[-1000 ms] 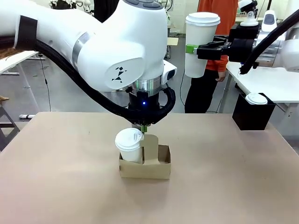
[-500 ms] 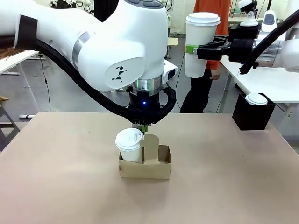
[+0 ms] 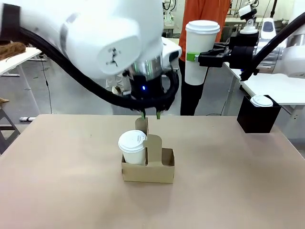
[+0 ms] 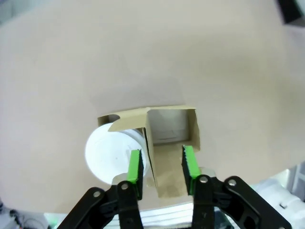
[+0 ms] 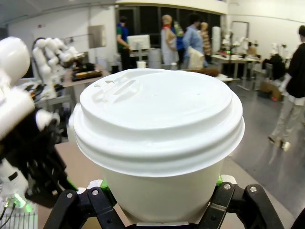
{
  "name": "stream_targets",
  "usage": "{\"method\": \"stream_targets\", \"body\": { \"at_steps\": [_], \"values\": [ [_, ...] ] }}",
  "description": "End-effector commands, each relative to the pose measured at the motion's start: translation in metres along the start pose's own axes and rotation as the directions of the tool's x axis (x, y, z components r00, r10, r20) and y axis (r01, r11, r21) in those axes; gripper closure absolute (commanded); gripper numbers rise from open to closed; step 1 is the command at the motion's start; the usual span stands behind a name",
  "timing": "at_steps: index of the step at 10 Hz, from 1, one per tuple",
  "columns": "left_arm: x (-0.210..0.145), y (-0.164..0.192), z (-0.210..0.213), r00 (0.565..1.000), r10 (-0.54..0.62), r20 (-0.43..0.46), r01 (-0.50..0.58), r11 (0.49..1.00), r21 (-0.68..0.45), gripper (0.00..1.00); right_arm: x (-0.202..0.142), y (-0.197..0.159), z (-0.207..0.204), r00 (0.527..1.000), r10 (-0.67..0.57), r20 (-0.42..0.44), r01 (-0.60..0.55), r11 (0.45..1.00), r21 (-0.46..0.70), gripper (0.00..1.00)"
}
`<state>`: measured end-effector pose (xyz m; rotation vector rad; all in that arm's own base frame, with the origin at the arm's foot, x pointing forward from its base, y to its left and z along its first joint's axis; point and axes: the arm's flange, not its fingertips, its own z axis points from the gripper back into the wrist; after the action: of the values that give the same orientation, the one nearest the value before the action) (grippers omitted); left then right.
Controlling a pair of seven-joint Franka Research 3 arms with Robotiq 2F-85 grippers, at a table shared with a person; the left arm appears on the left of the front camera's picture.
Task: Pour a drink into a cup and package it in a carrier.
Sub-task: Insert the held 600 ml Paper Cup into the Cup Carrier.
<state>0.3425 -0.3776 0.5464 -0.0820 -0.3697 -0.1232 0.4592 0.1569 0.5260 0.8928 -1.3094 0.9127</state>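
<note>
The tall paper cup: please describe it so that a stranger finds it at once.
Follow the right arm to the right gripper, high above the table. It is shut on the tall white paper cup with a lid. The other lidded cups sit low, one in the cardboard carrier, one at the black box; only this one hangs in the air.

carrier (image 3: 147, 168): table (image 3: 57, 181) centre | lidded cup (image 3: 132, 147): in its left pocket | left gripper (image 3: 150, 114): just above carrier handle | tall cup (image 3: 202, 40): in right gripper (image 3: 194, 58), high, behind-right | black box (image 3: 257, 119): far right, 1 small cup (image 3: 261, 100) on it
</note>
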Motion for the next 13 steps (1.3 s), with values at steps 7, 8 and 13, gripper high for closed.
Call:
{"method": "stream_targets", "body": {
  "at_steps": [7, 8, 13],
  "values": [
    [0.015, 0.207, 0.055, 0.808, -0.563, 0.172, 0.578, 0.704, -0.412, 0.00, -0.092, -0.010, -0.023, 0.998, -0.058, -0.003, 0.054, 0.920, 0.388, 0.20],
    [0.010, 0.224, 0.045, 0.774, -0.583, 0.248, 0.631, 0.681, -0.371, 0.00, -0.102, -0.004, -0.026, 0.999, -0.048, 0.011, 0.040, 0.917, 0.397, 0.20],
    [0.012, 0.246, 0.029, 0.716, -0.631, 0.297, 0.697, 0.631, -0.341, 0.00, -0.106, -0.006, -0.027, 0.998, -0.062, -0.015, 0.063, 0.922, 0.383, 0.20]
  ]
}}
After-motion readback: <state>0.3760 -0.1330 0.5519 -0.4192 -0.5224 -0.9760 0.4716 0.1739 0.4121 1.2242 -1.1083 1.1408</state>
